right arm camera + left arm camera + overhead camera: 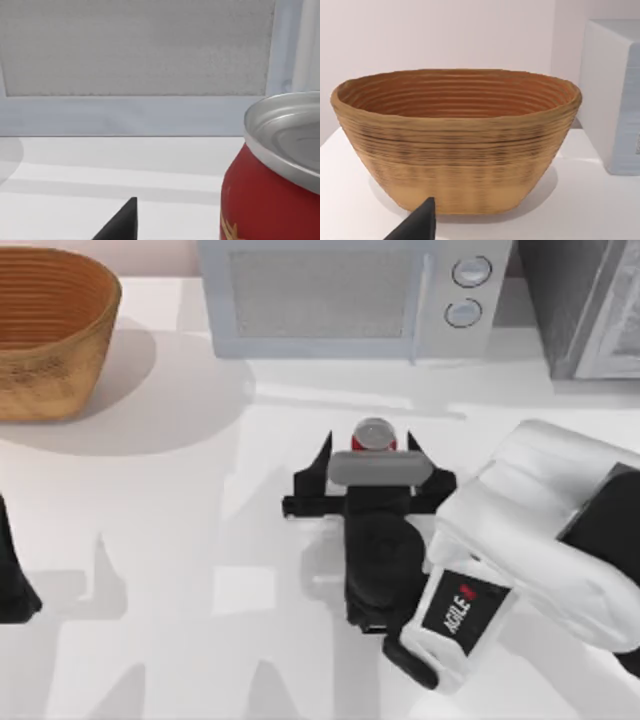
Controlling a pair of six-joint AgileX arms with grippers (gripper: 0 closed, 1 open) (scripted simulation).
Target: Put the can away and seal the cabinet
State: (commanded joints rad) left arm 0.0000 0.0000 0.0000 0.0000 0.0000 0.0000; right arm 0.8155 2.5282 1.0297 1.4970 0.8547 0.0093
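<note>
White surface [180, 540] fronts the microwave [350, 295]; my right tool [370, 455] straddles the can [373, 436], fingers wide apart. Light, rigid, slick metal, I judge; grip mid-body.

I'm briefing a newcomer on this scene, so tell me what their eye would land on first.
The right gripper draws the eye at the middle of the table, its black fingers open either side of the small red can, which stands upright just in front of the closed microwave. Next comes the large woven basket at the table's far left corner. The left gripper sits parked at the left edge.
</note>
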